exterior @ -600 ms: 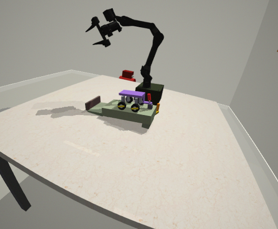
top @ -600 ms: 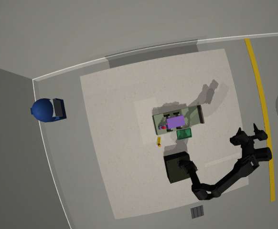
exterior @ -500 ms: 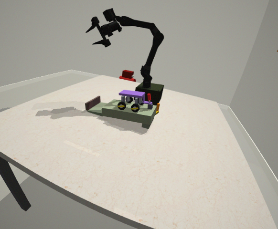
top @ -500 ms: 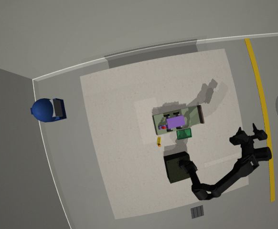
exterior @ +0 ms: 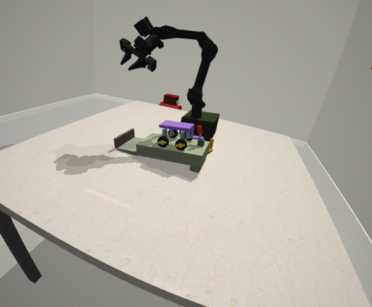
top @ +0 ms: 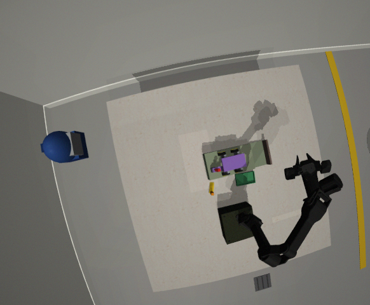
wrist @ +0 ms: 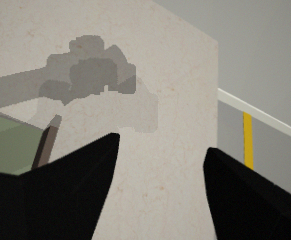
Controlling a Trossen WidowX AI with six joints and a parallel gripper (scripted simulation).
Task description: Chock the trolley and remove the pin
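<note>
The purple trolley [top: 232, 162] [exterior: 176, 125] stands on the green ramp [top: 258, 155] [exterior: 166, 154] [wrist: 7, 152]. The red-headed stop pin [top: 217, 169] [exterior: 199, 130] stands upright at the trolley's uphill end. The yellow chock [top: 211, 187] [exterior: 211, 144] with its orange handle is off the ramp, on the table beside the uphill end; its black base cannot be made out. The green tray [top: 246, 183] lies beside the ramp, and is hidden in the exterior view. My gripper [top: 302, 155] [exterior: 125, 66] [wrist: 162, 149] is partly open and empty, high above the table beyond the ramp's downhill end.
A dark brown end board [top: 267, 152] [exterior: 124, 139] [wrist: 45, 147] stands across the ramp's downhill end. The arm's dark base box [top: 232, 226] [exterior: 201, 123] is on the tray's side of the ramp. The arm's shadow falls across the table.
</note>
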